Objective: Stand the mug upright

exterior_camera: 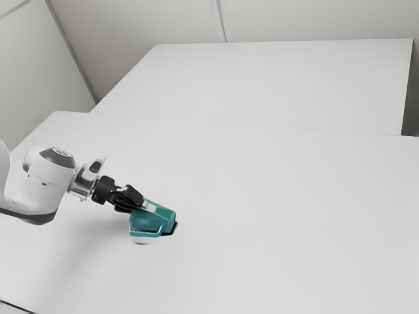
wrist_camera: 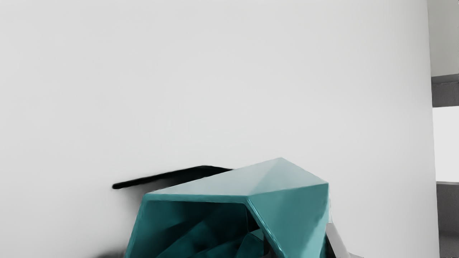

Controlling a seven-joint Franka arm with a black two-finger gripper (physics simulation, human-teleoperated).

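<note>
One faceted teal mug [exterior_camera: 167, 219] tilts on its side at the tip of one black two-finger tool [exterior_camera: 145, 206], over a smooth white table [exterior_camera: 281, 216]; whether the tool is clamped or apart, I can't tell

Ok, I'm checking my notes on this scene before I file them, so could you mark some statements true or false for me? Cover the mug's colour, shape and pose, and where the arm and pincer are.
1. The mug is teal. True.
2. The mug stands upright with its opening straight up. False: it is tipped over, its opening facing sideways.
3. The pincer is right at the mug. True.
4. The arm comes in from the exterior view's right. False: it comes in from the exterior view's left.
5. The mug's outer wall is smoothly round. False: it is made of flat facets that meet at sharp edges.
</note>
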